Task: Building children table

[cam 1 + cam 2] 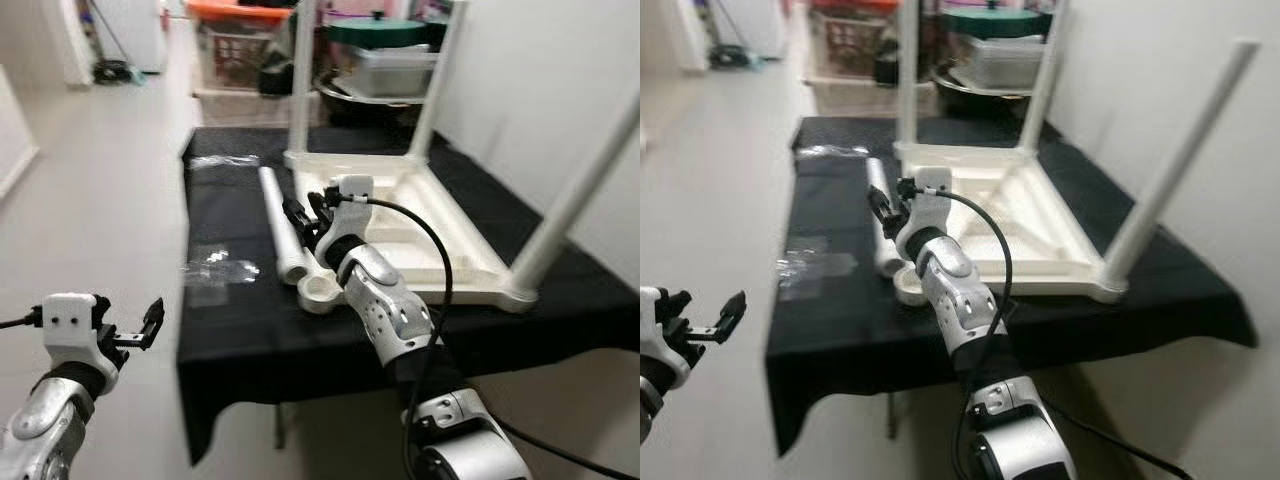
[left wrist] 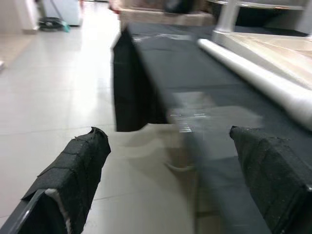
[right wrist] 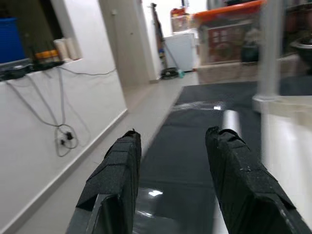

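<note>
A white children's table (image 1: 470,262) lies upside down on a black-clothed table (image 1: 240,330), with three legs standing up from its corners. Its near left corner socket (image 1: 318,292) has no leg in it. A loose white leg (image 1: 280,228) lies on the cloth along the tabletop's left side. My right gripper (image 1: 303,210) hovers just above the loose leg, open, with nothing between its fingers (image 3: 114,170). My left gripper (image 1: 150,322) is low at the left, off the table's front left corner over the floor, open and holding nothing. The loose leg (image 2: 263,83) also shows in the left wrist view.
Clear plastic wrap (image 1: 215,265) lies on the cloth left of the loose leg. Storage bins (image 1: 235,45) and a green-lidded pot (image 1: 375,32) stand behind the table. A white wall runs along the right. Open tiled floor (image 1: 90,200) stretches to the left.
</note>
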